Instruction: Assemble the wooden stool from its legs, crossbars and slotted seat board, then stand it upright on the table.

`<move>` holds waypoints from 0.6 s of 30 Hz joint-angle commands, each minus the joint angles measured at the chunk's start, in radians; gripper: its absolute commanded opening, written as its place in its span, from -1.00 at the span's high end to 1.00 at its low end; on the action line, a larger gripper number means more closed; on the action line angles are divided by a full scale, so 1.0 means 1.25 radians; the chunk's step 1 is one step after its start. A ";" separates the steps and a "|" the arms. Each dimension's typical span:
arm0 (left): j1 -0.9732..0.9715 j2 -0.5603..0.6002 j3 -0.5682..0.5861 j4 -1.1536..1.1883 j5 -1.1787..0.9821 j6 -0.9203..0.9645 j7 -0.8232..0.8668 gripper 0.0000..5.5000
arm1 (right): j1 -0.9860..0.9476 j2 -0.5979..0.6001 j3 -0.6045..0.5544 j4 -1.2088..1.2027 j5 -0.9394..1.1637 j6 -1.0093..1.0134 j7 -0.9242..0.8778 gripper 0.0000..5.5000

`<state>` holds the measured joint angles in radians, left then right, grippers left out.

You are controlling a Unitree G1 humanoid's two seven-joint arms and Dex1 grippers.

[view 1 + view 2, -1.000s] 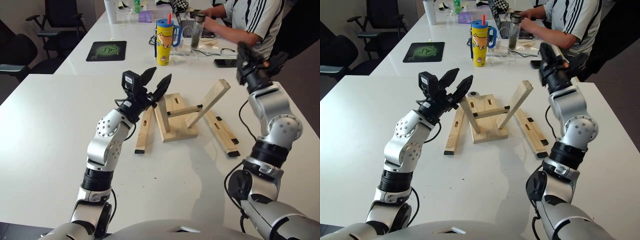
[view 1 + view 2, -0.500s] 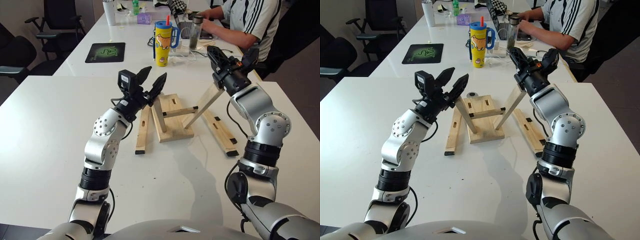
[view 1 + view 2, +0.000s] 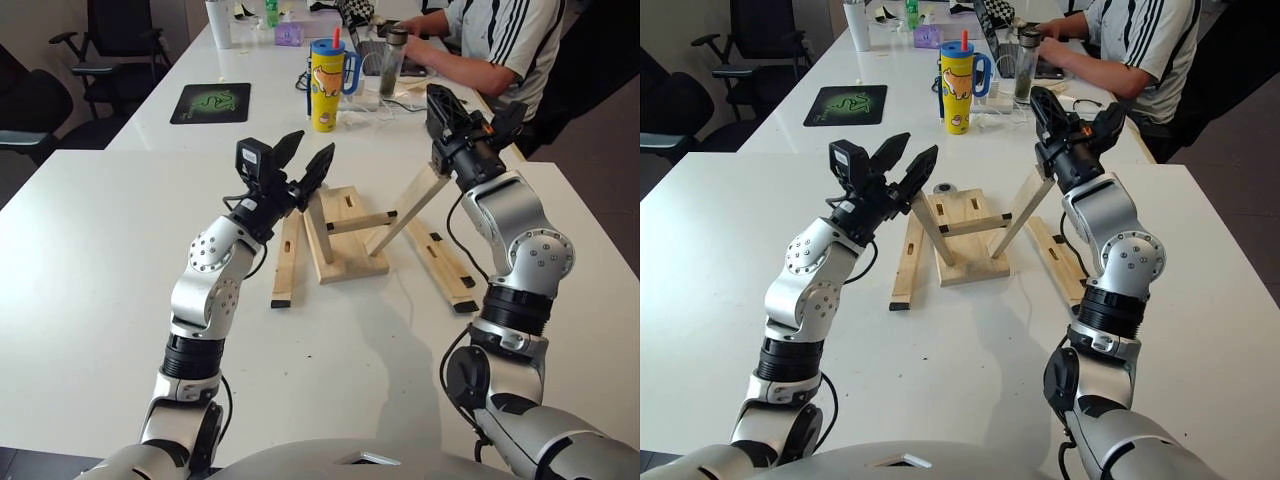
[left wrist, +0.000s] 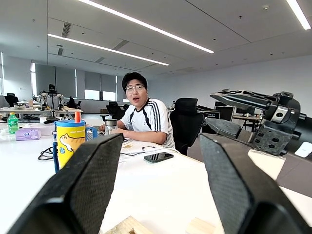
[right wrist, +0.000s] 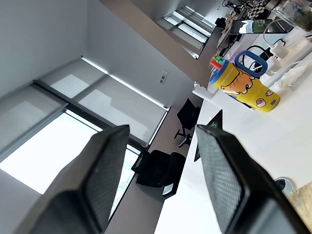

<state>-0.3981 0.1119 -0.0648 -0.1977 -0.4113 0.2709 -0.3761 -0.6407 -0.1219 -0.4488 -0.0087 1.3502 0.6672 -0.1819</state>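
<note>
Head stereo pair down over table [image 3: 80, 260]; wrist cameras outward, roomward.

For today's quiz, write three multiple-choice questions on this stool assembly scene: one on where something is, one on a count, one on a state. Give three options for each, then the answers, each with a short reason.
1. Where does the yellow mug stand?
A. On the seat board
B. In a gripper
C. On the far table

2. How many legs rise from the seat board?
A. None
B. Two
C. Four

3. What state is the left gripper in?
A. Open
B. Shut on a leg
C. Shut on the mug

Answers:
1. C: the mug stands on the table behind the one with the stool parts.
2. B: two legs, joined by a crossbar, stick up from the board, and the other long pieces lie flat beside it.
3. A: its fingers are spread apart with nothing between them.
</note>
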 commanded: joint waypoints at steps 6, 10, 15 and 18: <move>-0.072 -0.044 0.185 -0.068 -0.242 0.070 0.079 -0.05 | -0.056 -0.055 -0.070 0.068 -0.036 -0.097 0.028 0.09; -0.059 -0.013 0.222 -0.051 -0.250 0.081 0.096 -0.05 | -0.052 -0.133 -0.032 0.129 -0.143 -0.095 0.089 0.09; -0.015 0.014 0.244 -0.034 -0.234 0.081 0.104 -0.05 | 0.002 -0.229 0.172 0.187 -0.422 -0.147 0.316 0.09; 0.012 0.022 0.252 -0.017 -0.222 0.075 0.102 -0.05 | 0.030 -0.275 0.295 0.224 -0.569 -0.210 0.487 0.09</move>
<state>-0.4106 0.1268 0.2406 -0.2379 -0.7043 0.3634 -0.2531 -0.6306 -0.4180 -0.1697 0.2348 0.7433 0.4517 0.3006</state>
